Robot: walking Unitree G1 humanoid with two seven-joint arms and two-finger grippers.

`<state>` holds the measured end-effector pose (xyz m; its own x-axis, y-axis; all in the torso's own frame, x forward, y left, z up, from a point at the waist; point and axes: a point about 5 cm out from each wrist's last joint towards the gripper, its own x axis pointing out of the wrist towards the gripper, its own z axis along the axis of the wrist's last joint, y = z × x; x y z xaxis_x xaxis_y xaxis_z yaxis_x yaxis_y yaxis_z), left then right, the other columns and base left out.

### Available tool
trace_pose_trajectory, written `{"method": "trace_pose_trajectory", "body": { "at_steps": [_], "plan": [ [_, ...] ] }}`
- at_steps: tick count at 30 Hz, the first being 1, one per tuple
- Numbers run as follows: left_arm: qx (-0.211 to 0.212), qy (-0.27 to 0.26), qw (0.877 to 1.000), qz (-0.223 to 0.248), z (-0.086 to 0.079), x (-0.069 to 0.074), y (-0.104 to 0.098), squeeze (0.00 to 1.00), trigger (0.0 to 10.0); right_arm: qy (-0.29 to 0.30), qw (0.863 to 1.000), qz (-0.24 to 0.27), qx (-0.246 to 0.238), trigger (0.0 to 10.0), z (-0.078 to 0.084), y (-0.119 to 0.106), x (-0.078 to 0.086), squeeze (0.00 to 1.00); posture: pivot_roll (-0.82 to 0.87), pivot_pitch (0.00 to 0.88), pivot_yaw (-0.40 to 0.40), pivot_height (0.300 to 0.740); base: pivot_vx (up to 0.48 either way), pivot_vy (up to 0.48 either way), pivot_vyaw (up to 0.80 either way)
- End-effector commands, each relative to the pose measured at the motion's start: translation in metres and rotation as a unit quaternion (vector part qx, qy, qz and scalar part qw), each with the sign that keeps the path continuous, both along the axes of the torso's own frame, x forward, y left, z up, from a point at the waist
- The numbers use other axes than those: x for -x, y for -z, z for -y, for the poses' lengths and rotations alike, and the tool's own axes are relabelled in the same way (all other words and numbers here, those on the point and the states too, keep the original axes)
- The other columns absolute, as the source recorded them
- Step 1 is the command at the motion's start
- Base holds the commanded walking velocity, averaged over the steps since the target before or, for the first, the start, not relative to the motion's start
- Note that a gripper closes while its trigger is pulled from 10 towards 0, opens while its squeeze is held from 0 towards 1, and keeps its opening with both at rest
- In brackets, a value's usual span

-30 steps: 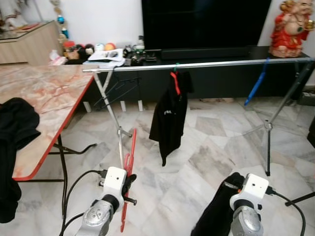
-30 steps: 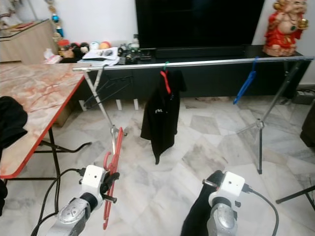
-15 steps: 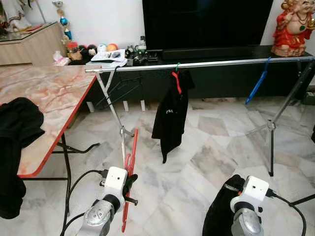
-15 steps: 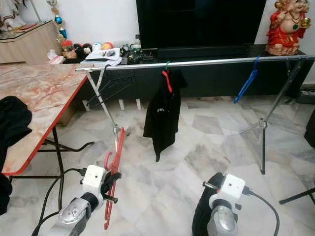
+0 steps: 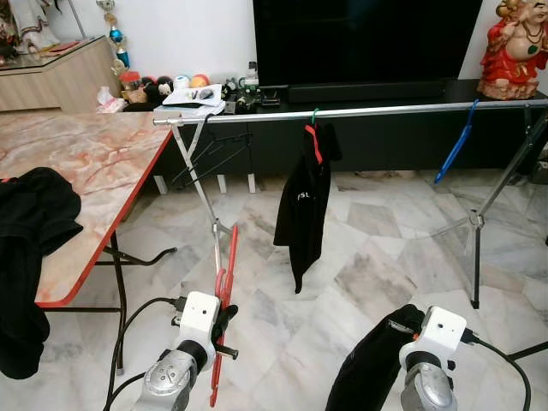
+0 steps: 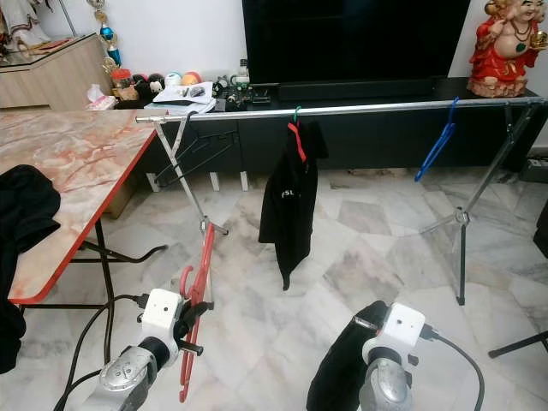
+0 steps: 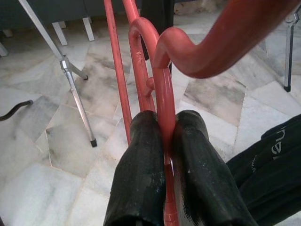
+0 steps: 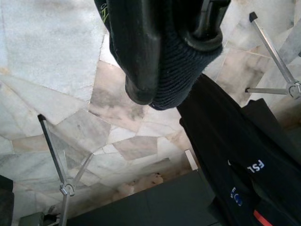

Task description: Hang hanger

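Note:
My left gripper [image 7: 164, 126] is shut on a red plastic hanger [image 5: 228, 278], pinching its thin bar just below the hook [image 7: 211, 44]; the hanger stands roughly upright low in front of me. Low on the right, my right gripper [image 8: 171, 56] is shut on a black garment [image 5: 366, 373] that wraps over its fingers and hangs toward the floor. Ahead stands a silver clothes rail [image 5: 385, 110] on tripod legs. On it hang a black shirt [image 5: 304, 205] on a red hanger, a blue hanger [image 5: 454, 154] toward the right end, and black wire hangers [image 5: 210, 158] at the left end.
A marble-topped table [image 5: 94, 158] with a red edge stands on the left, with black clothes [image 5: 30, 223] draped over its near edge. Behind the rail are a dark TV cabinet [image 5: 385, 141] and a red statue [image 5: 514, 47]. Marble floor [image 5: 360, 274] lies between me and the rail.
The whole view has slid a little, so the camera moved. Both grippers keep their holds, and the black garment still hangs below the right one.

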<state>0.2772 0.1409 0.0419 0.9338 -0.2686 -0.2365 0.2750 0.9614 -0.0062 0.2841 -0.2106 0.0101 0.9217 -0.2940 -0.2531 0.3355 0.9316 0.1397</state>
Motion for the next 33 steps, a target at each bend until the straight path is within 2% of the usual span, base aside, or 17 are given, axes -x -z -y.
{"method": "trace_pose_trajectory", "body": {
  "at_steps": [1,9,12,15,17,19,20,22,24,25,26,29,30,33],
  "plan": [
    [0.001,-0.006,1.000,0.006,-0.004,0.000,-0.003,0.00,10.0,-0.002,1.000,0.013,0.004,10.0,-0.002,-0.005,-0.003,0.00,0.02,0.000,0.074,0.740,0.000,0.000,0.00],
    [-0.002,0.004,1.000,0.000,-0.003,0.001,-0.003,0.00,10.0,-0.010,1.000,0.004,0.005,10.0,-0.003,-0.005,-0.006,0.00,0.02,0.000,0.072,0.740,0.000,0.000,0.00],
    [-0.010,0.050,0.999,-0.020,0.001,0.000,-0.001,0.00,10.0,-0.022,1.000,0.006,0.010,10.0,-0.003,-0.010,-0.013,0.00,0.02,0.000,0.070,0.740,0.000,0.000,0.00],
    [-0.038,0.133,0.989,-0.046,0.008,0.000,0.001,0.00,10.0,-0.053,0.998,0.007,0.044,10.0,-0.003,-0.022,-0.026,0.00,0.02,0.000,0.070,0.740,0.000,0.000,0.00],
    [-0.074,0.206,0.974,-0.065,0.011,0.001,0.003,0.00,10.0,-0.082,0.994,0.008,0.069,10.0,-0.003,-0.035,-0.039,0.00,0.02,0.000,0.069,0.740,0.000,0.000,0.00],
    [-0.091,0.240,0.963,-0.079,0.012,0.002,0.004,0.00,10.0,-0.095,0.993,0.019,0.073,10.0,-0.005,-0.044,-0.046,0.00,0.02,0.000,0.067,0.740,0.000,0.000,0.00],
    [-0.100,0.268,0.954,-0.090,0.013,0.002,0.004,0.00,10.0,-0.107,0.991,0.021,0.076,10.0,-0.007,-0.050,-0.052,0.00,0.02,0.000,0.065,0.740,0.000,0.000,0.00],
    [-0.104,0.301,0.943,-0.097,0.015,0.003,0.004,0.00,10.0,-0.125,0.989,0.014,0.077,10.0,-0.011,-0.052,-0.056,0.00,0.02,0.000,0.064,0.740,0.000,0.000,0.00],
    [-0.106,0.311,0.939,-0.101,0.016,0.003,0.004,0.00,10.0,-0.137,0.988,0.007,0.075,10.0,-0.014,-0.052,-0.057,0.00,0.02,0.000,0.064,0.740,0.000,0.000,0.00],
    [-0.110,0.343,0.927,-0.107,0.022,0.003,0.003,0.00,10.0,-0.183,0.979,0.000,0.092,10.0,-0.023,-0.053,-0.061,0.00,0.02,0.000,0.058,0.740,0.000,0.000,0.00],
    [-0.110,0.360,0.920,-0.110,0.025,0.004,0.002,0.00,10.0,-0.206,0.973,-0.009,0.108,10.0,-0.027,-0.053,-0.062,0.00,0.02,0.000,0.058,0.740,0.000,0.000,0.00],
    [-0.108,0.391,0.907,-0.116,0.031,0.003,-0.001,0.00,10.0,-0.249,0.957,-0.028,0.147,10.0,-0.034,-0.052,-0.063,0.00,0.01,0.000,0.053,0.740,0.000,0.000,0.00],
    [-0.106,0.401,0.902,-0.117,0.034,0.003,-0.002,0.00,10.0,-0.258,0.954,-0.030,0.149,10.0,-0.036,-0.053,-0.063,0.00,0.01,0.000,0.053,0.740,0.000,0.000,0.00],
    [-0.090,0.455,0.877,-0.125,0.045,0.003,-0.010,0.00,10.0,-0.274,0.950,-0.042,0.144,10.0,-0.037,-0.055,-0.066,0.00,0.01,0.000,0.044,0.740,0.000,0.000,0.00]
  ]
}}
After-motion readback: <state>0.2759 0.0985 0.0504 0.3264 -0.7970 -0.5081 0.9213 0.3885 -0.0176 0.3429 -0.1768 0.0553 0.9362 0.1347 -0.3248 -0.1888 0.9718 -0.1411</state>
